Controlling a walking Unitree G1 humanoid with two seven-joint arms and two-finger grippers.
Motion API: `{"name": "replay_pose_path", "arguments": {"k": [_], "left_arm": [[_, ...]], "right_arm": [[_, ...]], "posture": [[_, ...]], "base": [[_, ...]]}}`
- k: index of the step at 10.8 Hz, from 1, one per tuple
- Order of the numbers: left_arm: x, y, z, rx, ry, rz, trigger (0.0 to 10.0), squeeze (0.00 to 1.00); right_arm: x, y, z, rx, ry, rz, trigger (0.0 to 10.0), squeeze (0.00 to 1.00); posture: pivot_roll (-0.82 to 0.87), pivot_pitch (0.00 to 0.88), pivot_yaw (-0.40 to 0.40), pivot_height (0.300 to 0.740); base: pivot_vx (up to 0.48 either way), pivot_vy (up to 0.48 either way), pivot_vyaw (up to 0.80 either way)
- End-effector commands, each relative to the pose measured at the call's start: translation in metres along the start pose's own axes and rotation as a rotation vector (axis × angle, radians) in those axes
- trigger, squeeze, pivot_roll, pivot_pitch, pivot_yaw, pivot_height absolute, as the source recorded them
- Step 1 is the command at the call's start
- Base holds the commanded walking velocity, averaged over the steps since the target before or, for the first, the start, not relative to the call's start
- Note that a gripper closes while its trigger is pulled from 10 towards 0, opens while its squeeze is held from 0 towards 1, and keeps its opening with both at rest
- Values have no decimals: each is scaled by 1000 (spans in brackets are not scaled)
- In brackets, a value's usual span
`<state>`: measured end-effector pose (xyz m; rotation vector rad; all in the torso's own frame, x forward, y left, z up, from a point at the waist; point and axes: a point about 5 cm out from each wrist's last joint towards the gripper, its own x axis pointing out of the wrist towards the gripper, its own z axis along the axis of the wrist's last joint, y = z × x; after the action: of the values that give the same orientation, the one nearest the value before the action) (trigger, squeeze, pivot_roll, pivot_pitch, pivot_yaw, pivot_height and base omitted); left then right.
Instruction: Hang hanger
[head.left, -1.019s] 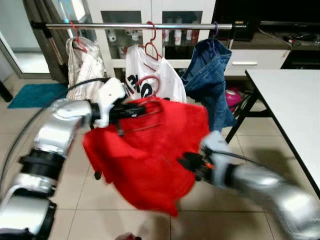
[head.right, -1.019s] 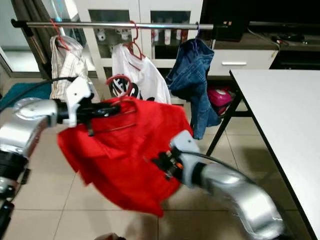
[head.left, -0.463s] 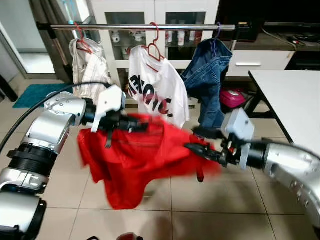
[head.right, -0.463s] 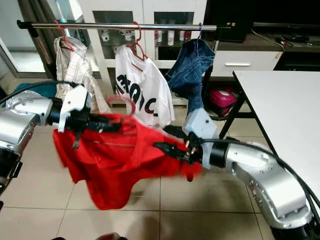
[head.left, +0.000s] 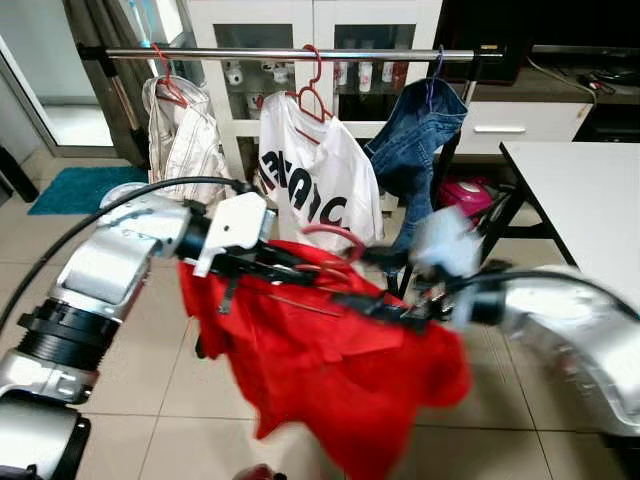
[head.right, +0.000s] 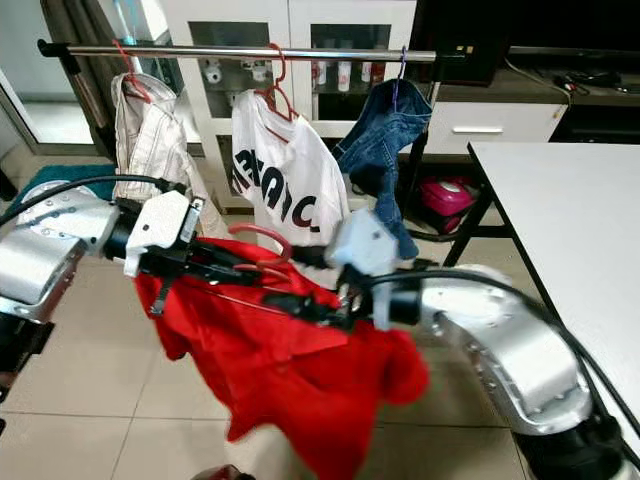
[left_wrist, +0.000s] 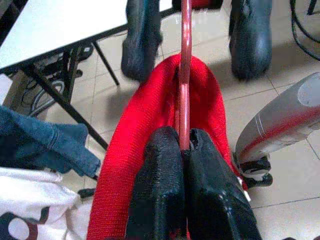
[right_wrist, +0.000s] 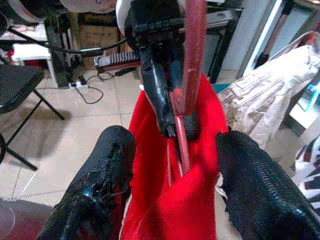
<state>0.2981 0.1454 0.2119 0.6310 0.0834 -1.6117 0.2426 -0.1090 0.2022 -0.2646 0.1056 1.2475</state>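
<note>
Right pincer (right_wrist: 175, 165) now nearer left pincer's (left_wrist: 182, 150) red hanger (left_wrist: 185, 75).

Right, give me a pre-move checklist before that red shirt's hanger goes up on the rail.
1. Left gripper shut on the red hanger: ok.
2. Right gripper open, fingers either side of the red shirt, not gripping: ok if it only steadies.
3. Hanger hook free above the shirt collar: ok.
4. Free gap on the rail between the beige garment and the white T-shirt: ok.
5. Hook raised to rail height: not ok, it is well below.
6. Shirt seated evenly on the hanger: cannot tell, blurred.
</note>
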Motion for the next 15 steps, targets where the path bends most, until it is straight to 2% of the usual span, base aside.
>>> {"name": "replay_pose_path", "arguments": {"k": [1, 2, 9, 13, 14, 15], "left_arm": [[0, 0, 6, 22, -16, -6, 0, 0], [-1, -1, 8, 29, -17, 7, 0, 0], [-6, -2, 12, 13, -45, 66, 0, 0], [-9, 1, 11, -12, -53, 91, 0, 0], [-8, 1, 7, -50, -80, 99, 10000, 0], [-9, 0, 7, -85, -114, 89, 10000, 0]], "right_arm": [[4, -2, 0, -6, 12, -2, 10000, 0], [10, -5, 0, 26, 11, 4, 0, 0], [15, -2, -5, 27, 56, 79, 0, 0], [16, -4, -2, 21, 45, 89, 0, 0], [16, -4, -3, 26, 35, 80, 0, 0], [16, -4, -4, 29, 37, 73, 0, 0]], "posture": [[-74, 0, 37, 740], [-70, 0, 30, 740], [-64, 0, 9, 740], [-62, 0, 17, 740], [-63, 0, 28, 740], [-67, 0, 36, 740]], "base": [[0, 0, 0], [0, 0, 0], [0, 0, 0], [0, 0, 0], [0, 0, 0], [0, 0, 0]]}}
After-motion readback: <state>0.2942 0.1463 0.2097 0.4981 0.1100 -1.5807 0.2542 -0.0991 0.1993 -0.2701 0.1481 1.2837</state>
